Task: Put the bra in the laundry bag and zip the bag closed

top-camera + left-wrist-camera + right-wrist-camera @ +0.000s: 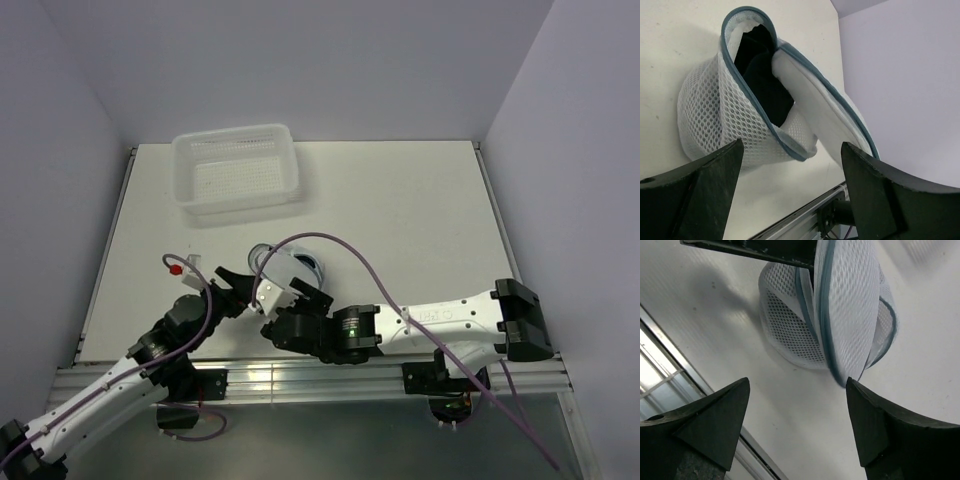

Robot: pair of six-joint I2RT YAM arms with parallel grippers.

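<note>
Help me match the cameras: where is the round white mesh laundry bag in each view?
Top external: round white mesh laundry bag just below centre, partly covered.
Left wrist: laundry bag upper left, gaping open, black fabric inside.
Right wrist: laundry bag top centre, edge-on.
Shared landmark: metal rail along the near edge.

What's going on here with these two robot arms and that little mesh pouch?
Two robot arms are packing a black bra into a small mesh laundry bag on the table. The bra is already inside, but the bag gapes open, its flap not yet zipped. The left claw and the right claw are both open close to the bag, holding nothing. A white basket sits at the back.
</note>
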